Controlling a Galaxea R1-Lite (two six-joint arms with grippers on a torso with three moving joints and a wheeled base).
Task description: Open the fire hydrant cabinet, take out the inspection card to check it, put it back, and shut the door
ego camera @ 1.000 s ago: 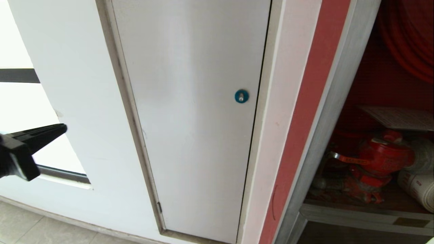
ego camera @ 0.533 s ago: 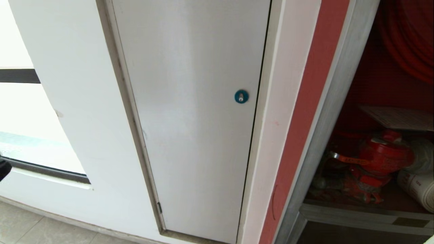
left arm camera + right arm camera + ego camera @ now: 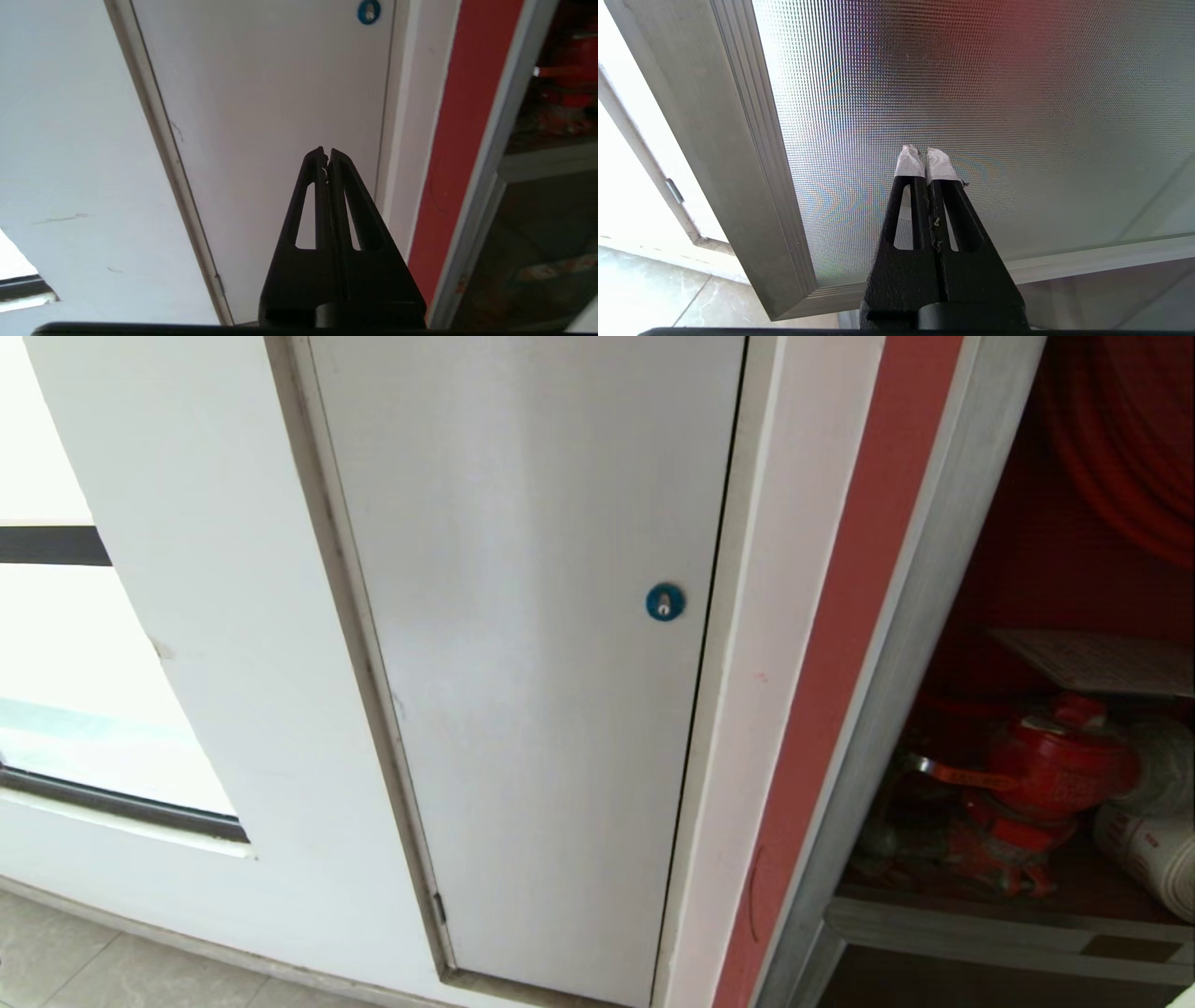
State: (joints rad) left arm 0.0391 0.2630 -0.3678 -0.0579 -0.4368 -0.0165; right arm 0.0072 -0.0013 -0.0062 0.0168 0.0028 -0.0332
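The cabinet (image 3: pixel 896 644) stands open right of the white door (image 3: pixel 532 663), its frame running tall. Inside, the card (image 3: pixel 1102 661) lies flat above the valve (image 3: pixel 1055 775). The left gripper (image 3: pixel 327 154), pressed together, has left the head view. The right gripper (image 3: pixel 924 156) is together too.

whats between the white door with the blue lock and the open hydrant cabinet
In the head view, a pale strip and a red band separate the white door from the cabinet frame.

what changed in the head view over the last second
The left gripper, seen at the left edge a second ago, has pulled back out of the head view; its fingers are shut and hold nothing. The white door, the open cabinet and the card stayed put.
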